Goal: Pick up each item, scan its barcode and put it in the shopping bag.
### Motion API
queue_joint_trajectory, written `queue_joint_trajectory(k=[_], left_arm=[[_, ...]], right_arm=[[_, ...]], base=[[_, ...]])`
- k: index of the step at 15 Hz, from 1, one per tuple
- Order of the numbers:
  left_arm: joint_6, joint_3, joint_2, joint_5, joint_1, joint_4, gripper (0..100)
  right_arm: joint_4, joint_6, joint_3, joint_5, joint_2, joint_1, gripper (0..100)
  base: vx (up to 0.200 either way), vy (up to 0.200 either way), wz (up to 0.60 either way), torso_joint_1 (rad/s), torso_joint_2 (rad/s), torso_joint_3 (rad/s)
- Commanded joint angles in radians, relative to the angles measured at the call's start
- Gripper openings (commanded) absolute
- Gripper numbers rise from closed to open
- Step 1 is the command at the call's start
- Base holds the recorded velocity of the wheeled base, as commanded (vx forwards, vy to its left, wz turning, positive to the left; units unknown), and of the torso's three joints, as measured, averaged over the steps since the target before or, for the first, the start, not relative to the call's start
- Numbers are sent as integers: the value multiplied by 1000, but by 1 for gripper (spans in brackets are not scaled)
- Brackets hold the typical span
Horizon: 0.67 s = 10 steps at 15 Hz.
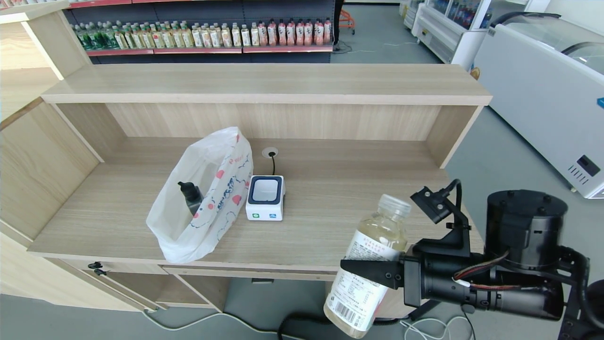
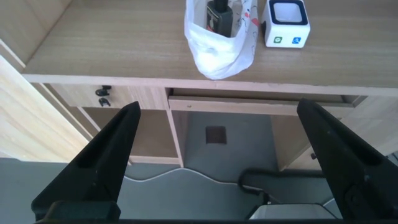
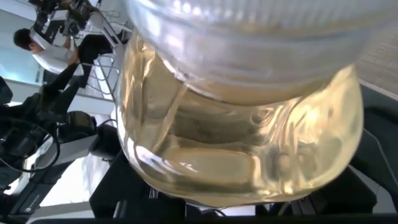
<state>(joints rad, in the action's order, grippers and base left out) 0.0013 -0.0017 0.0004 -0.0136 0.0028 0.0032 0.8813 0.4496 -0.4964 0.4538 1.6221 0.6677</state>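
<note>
**While the right pincer grips the drink bottle, the scanner lies forward and to its left**

As the right gripper [image 1: 373,273] is clamped round the middle of the clear drink bottle [image 1: 381,236], the bottle hangs in the air just off the counter's [image 1: 358,189] front edge. Its long axis runs nearly level, cap tilted up and away, base towards the robot. The barcode [image 1: 351,312] sits low on the label, near the base. The white scanner [image 1: 265,197] stands on the counter with its window facing up. My judgement: that low end must swing over the window. The shopping bag [image 1: 207,198] stands just beside the scanner, farther left, with a dark item [image 1: 190,196] inside. The left gripper [image 2: 217,162] hangs spread and empty above counter height.
</note>
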Motion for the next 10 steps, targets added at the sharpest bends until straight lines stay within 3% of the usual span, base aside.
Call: queue_joint_trajectory(k=[1,10], left_arm=[[0,0,0,0,0,0,100],[0,0,0,0,0,0,100]], right_arm=[[1,0,-11,0,25,3,0],[1,-3,-22,0,39,13,0]], base=[[0,0,0,0,0,0],[0,0,0,0,0,0]])
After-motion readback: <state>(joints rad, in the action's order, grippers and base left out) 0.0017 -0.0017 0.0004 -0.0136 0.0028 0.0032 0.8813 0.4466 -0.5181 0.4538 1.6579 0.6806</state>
